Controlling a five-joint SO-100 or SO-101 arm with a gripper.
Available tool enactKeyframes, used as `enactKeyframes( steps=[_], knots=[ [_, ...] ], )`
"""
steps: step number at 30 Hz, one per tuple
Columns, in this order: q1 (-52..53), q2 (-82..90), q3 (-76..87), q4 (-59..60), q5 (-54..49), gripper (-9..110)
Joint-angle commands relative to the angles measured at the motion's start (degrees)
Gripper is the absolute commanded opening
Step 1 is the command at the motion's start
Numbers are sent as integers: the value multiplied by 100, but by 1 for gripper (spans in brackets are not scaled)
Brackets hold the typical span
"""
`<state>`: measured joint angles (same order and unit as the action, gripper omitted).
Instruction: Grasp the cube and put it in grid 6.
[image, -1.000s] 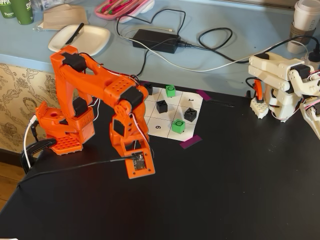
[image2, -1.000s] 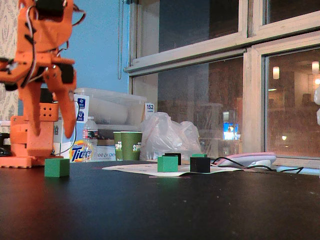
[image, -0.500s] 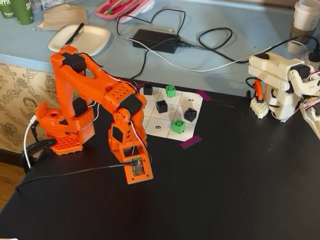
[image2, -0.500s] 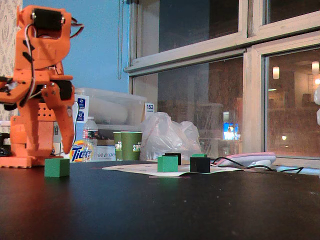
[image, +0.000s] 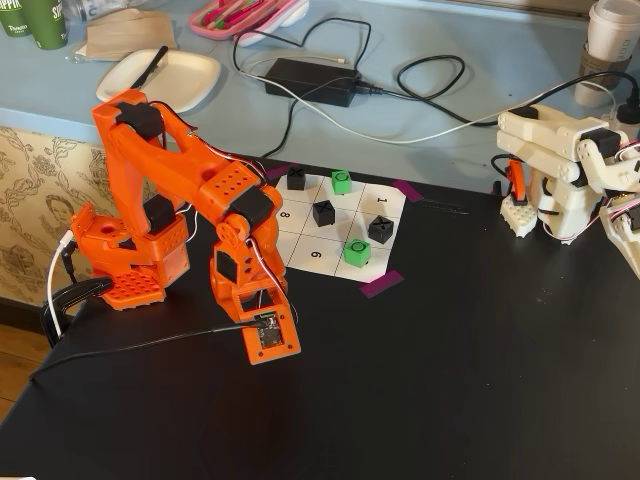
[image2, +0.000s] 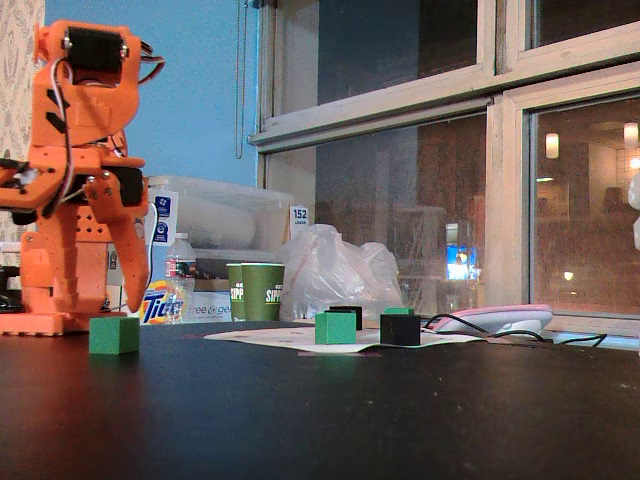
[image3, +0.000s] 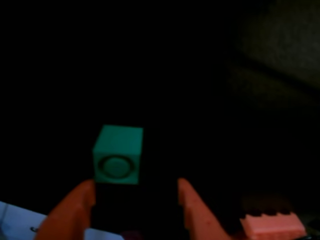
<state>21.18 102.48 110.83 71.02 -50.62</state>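
- On the black table (image: 450, 380), the orange arm (image: 180, 190) is standing folded at the left of a fixed view, its wrist pointing down at the tabletop just short of the paper grid (image: 300, 236)
- A second arm, white (image: 560, 170), is sitting idle at the far right edge of the table
- The grid is lying flat, taped down at its corners with purple strips; grid 6 (image: 316, 256) is showing bare white with only its printed digit, in the near row just right of the orange arm
- The gripper (image3: 134, 184) is hanging with its two orange fingers spread wide in the wrist view, gripping nothing; dark table is showing in the gap between them
- The cube (image3: 118, 155) is sitting on the black table just ahead of the left fingertip in the wrist view, ring face towards the camera, outside the gap; whether the fingertip is touching it I cannot tell
- In a low fixed view the cube (image2: 114, 335) is resting on the table below the arm, off the paper and well apart from the blocks on it
- Two other green blocks (image: 356, 252) (image: 341, 181) and three black blocks (image: 323, 212) are occupying other cells
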Motion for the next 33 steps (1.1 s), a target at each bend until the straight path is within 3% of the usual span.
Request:
enactKeyframes(
  steps=[1,24,27,28,29,33],
  knots=[
    [-88,185,-35,-193,44,28],
    [-44,-132,343,-1099,44,29],
    [-105,-211,571,-1406,97,19],
    [-105,-220,659,-1556,211,5],
    [-114,-220,738,-1679,290,0],
    [-105,-185,993,-2188,519,0]
  ],
)
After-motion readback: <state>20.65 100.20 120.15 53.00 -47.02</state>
